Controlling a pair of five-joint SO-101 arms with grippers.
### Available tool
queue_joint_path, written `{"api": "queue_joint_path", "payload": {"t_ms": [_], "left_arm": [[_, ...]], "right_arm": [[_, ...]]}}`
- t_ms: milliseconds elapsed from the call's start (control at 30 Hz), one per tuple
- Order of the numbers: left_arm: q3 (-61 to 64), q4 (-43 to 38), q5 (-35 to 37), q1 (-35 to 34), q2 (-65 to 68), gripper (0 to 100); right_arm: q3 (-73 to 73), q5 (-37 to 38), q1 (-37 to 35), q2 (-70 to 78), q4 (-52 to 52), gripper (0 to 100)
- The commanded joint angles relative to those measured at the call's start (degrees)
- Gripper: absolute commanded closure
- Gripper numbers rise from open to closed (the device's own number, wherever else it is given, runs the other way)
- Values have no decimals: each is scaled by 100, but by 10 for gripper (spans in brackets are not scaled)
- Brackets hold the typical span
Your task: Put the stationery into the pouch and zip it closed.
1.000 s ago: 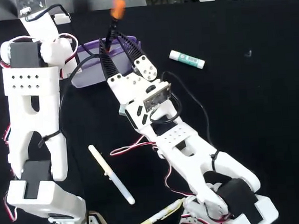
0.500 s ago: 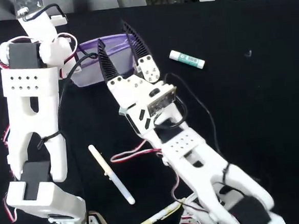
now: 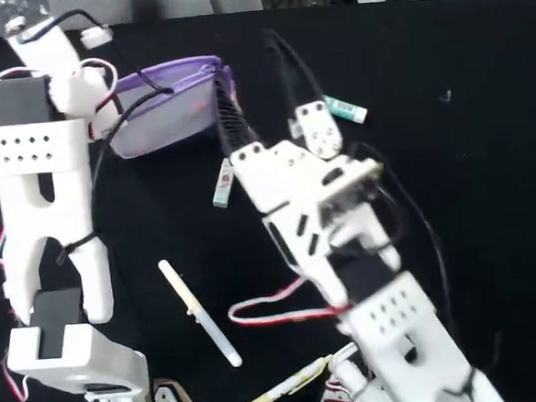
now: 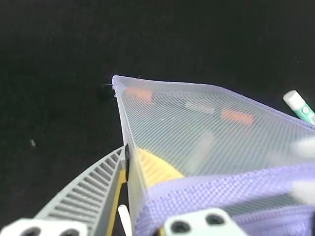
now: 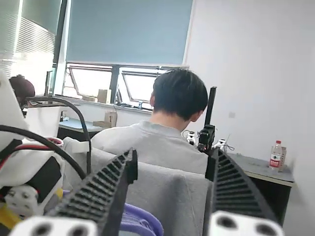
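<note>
My right gripper (image 3: pixel 241 56) has dropped the orange-capped pen (image 4: pixel 236 116) into the pouch (image 3: pixel 165 116) and swung clear, wide and empty. Left gripper (image 4: pixel 133 162) clamps the pouch's rim (mouth open); the glue stick (image 3: pixel 349 112) near the pouch looks next.

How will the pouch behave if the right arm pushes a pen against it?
Likely floppy: the pouch is thin see-through mesh, pinched at one edge by the left end effector, so it may buckle or swing away. Probably light; just a few small items show through.
</note>
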Motion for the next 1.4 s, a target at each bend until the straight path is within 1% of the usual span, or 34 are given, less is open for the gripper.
{"api": "queue_joint_path", "payload": {"t_ms": [0,233,333,467,567,800,967,1033,1133,1200,1367], "left_arm": [[-312,-114,79,-198,-149,970],[-312,-114,97,-426,-149,970],[-312,-114,281,-549,-141,970],[-277,-114,308,-558,-141,970],[-268,-114,308,-576,-141,970],[-259,-88,316,-558,-141,970],[-259,-88,316,-567,-114,970],[-259,-88,316,-558,-105,970],[-259,-88,316,-549,-97,970],[-259,-88,316,-567,-97,970],[-259,-97,316,-567,-88,970]], "right_arm": [[-382,-35,185,-664,809,765],[-338,-44,53,-1165,2374,766],[-338,-44,-264,-1288,3103,766],[-338,-44,-985,-1464,4114,766],[-330,-26,-1495,-1446,4651,766],[4,9,-2198,-760,4791,766],[84,9,-2286,259,4818,767],[57,18,-2295,629,4826,795],[40,202,-2338,1103,4818,867],[48,237,-2462,1402,4800,890],[92,237,-2752,2290,4738,851]]}}
